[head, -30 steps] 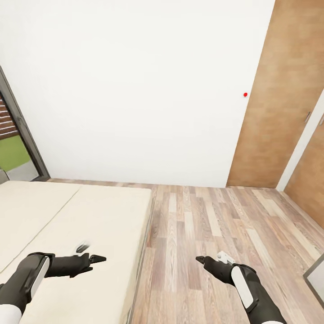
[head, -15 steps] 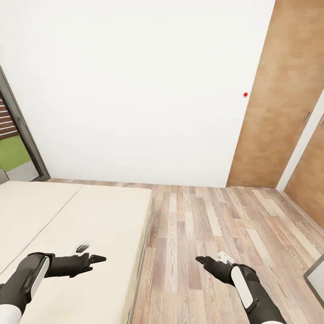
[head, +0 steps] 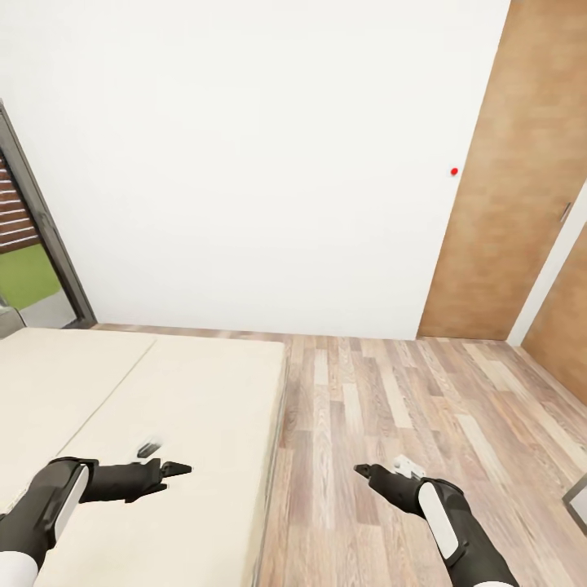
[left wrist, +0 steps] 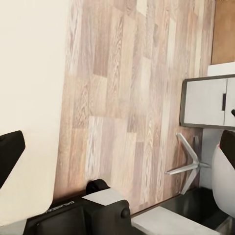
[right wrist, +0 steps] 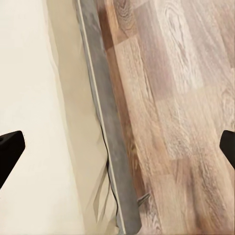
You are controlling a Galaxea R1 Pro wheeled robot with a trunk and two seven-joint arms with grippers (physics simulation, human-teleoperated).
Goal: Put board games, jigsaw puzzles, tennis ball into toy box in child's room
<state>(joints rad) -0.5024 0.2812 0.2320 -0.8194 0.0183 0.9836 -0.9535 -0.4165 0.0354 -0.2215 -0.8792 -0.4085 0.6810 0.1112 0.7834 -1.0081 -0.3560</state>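
The bed (head: 163, 391) with its plain cream mattress and middle seam lies at the left of the head view, and the part in sight is bare. My left gripper (head: 173, 469) hovers open over the mattress near its right edge. My right gripper (head: 364, 470) hangs open over the wood-plank floor (head: 391, 408) beside the bed. In both wrist views the fingertips stand far apart at the picture edges, with nothing between them. A white drawer unit of the table (left wrist: 205, 100) appears in the left wrist view. The toys and the toy box are out of view.
A white wall (head: 244, 163) faces me, with a brown wooden door (head: 514, 204) at the right and a dark-framed glass door (head: 33, 236) at the left. A chair's metal star base (left wrist: 188, 164) stands on the floor by the drawers. A grey-framed corner (head: 577, 497) pokes in at the lower right.
The whole head picture has shifted slightly to the right, so the camera has turned a little to the left. Both arms hold the same pose.
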